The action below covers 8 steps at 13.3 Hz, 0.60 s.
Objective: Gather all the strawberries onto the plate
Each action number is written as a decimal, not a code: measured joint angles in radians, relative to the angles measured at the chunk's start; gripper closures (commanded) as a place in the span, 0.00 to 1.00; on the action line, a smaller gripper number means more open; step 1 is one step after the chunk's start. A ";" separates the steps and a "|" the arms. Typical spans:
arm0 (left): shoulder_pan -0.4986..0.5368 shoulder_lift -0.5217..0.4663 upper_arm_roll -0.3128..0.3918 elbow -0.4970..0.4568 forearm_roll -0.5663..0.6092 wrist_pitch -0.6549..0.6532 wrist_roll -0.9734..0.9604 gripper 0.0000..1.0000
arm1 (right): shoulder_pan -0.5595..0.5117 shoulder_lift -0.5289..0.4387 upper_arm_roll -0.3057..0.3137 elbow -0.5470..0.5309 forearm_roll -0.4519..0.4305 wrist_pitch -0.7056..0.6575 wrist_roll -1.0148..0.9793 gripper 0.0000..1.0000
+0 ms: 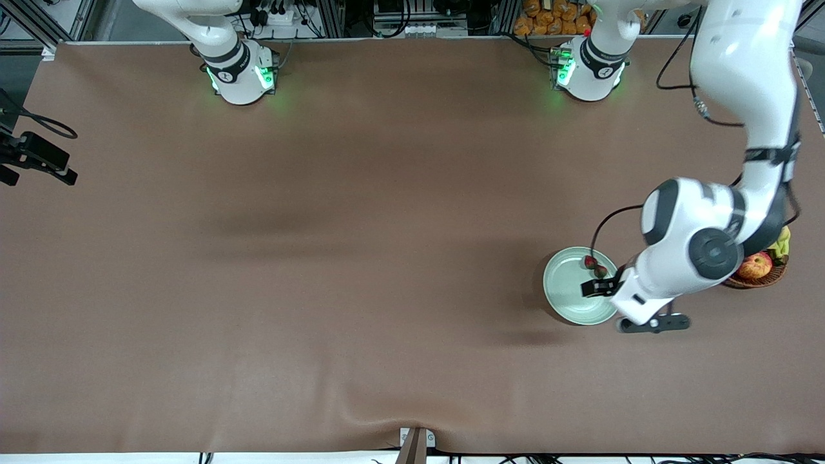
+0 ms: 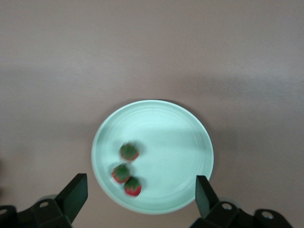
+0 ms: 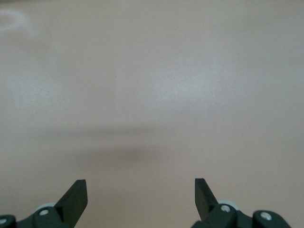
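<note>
Hovering over the plate [image 2: 156, 123], the left gripper [image 2: 141, 187] has its fingers [image 2: 76, 190] spread wide and empty. All three strawberries [image 2: 127, 170] lie on the plate in a loose cluster, below and between the fingertips, touching neither. The plate sits on the brown tabletop [image 1: 322, 258] toward the left arm's end, near a wicker basket [image 1: 757, 274] of fruit. The right gripper [image 3: 141, 187] waits over bare tabletop, fingers apart, holding nothing.

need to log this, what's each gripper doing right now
left gripper: open, empty, over the plate
right gripper: open, empty
</note>
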 measured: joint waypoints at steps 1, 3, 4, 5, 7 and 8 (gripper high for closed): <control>0.002 -0.041 0.005 0.018 0.000 -0.052 0.000 0.00 | 0.000 0.000 0.000 0.000 0.000 0.000 0.000 0.00; 0.005 -0.111 0.014 0.056 0.000 -0.133 0.000 0.00 | 0.000 0.000 0.001 0.000 0.000 0.000 0.000 0.00; 0.009 -0.140 0.016 0.067 0.000 -0.153 0.000 0.00 | 0.001 0.000 0.002 0.000 0.000 0.000 0.000 0.00; 0.015 -0.168 0.016 0.073 0.000 -0.162 0.000 0.00 | 0.001 0.000 0.002 0.000 0.000 0.000 0.000 0.00; 0.025 -0.227 0.016 0.081 0.000 -0.220 0.000 0.00 | 0.003 0.000 0.003 0.000 0.000 0.000 0.000 0.00; 0.026 -0.258 0.016 0.083 0.000 -0.266 0.000 0.00 | 0.003 0.001 0.003 0.000 0.000 0.000 0.000 0.00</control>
